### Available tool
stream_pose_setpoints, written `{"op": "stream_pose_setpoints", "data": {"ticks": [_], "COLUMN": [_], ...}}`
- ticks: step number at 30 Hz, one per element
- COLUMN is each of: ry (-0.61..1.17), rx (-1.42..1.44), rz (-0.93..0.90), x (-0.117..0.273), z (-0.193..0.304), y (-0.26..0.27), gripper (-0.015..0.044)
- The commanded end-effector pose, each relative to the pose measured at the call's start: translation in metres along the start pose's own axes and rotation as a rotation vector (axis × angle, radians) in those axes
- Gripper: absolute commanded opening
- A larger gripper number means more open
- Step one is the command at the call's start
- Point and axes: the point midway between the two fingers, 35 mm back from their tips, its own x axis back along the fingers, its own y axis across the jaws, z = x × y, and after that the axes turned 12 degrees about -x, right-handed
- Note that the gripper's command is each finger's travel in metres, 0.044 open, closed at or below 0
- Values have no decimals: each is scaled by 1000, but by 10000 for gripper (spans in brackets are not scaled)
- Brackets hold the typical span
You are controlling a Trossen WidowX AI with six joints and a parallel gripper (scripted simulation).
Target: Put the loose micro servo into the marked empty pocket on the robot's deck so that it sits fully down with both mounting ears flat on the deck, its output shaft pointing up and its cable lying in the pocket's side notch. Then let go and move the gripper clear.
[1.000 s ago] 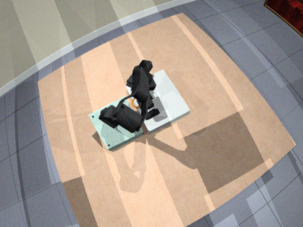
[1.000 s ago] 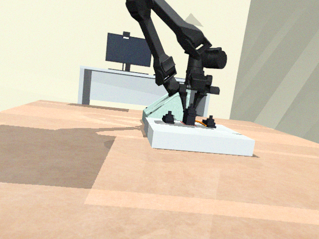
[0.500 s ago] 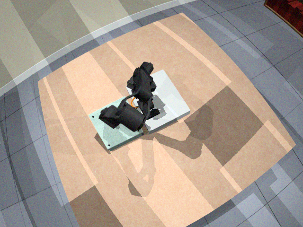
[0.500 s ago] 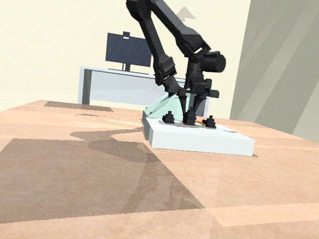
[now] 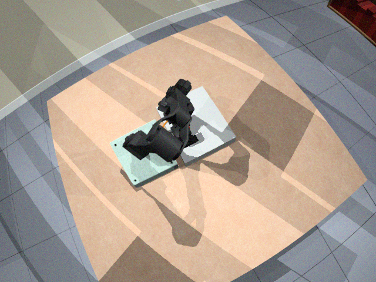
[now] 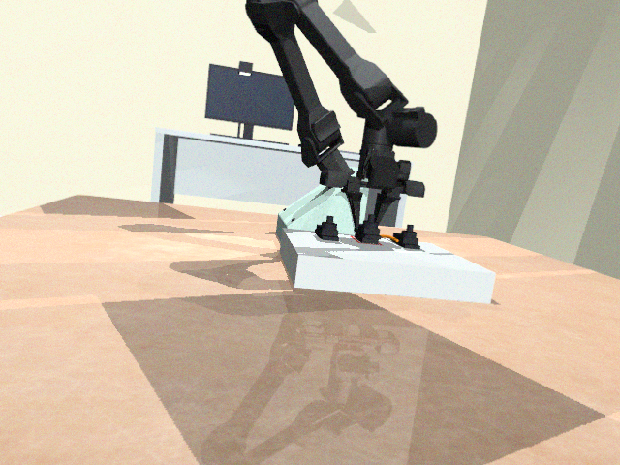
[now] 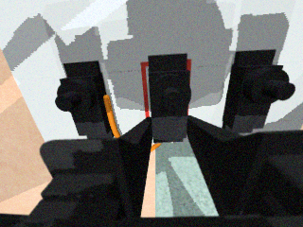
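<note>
My gripper [image 6: 367, 223] [image 7: 168, 120] is shut on the black micro servo [image 6: 369, 234] [image 7: 169, 101], holding its near end. The servo is upright over the pocket on the white deck [image 5: 212, 103] [image 6: 395, 275] [image 7: 40, 96], shaft up. Its top stands slightly higher than the two neighbouring servos, and its lower body looks partly within the pocket. The red outline [image 6: 356, 239] [image 7: 145, 90] shows on both sides of it in the wrist view. The orange cable [image 5: 164, 123] [image 6: 388, 237] [image 7: 112, 117] curves beside it; whether it lies in the notch is hidden. Ear contact cannot be told.
Fixed black servos stand on either side of the held one, one here [image 6: 327, 231] [image 7: 82, 95] and one here [image 6: 409, 238] [image 7: 252, 90]. A mint-green plate [image 5: 142, 170] [image 6: 325, 207] [image 7: 189, 175] adjoins the deck. Arm shadows cross the deck and table.
</note>
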Motion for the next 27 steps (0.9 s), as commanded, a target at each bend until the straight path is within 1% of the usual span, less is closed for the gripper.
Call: {"op": "stream_pose_setpoints", "data": {"ticks": [1,13,20,23,27], "ry": [-3,-3,-3,-3,-2], "rx": [4,4,4,4,5], "rz": [2,2,2,2,0], "x": [-4,-13,-11,-9,15], "z": [0,0,0,0,1], "y": [0,0,0,0,0], "gripper": [0,0,184,187,187]}}
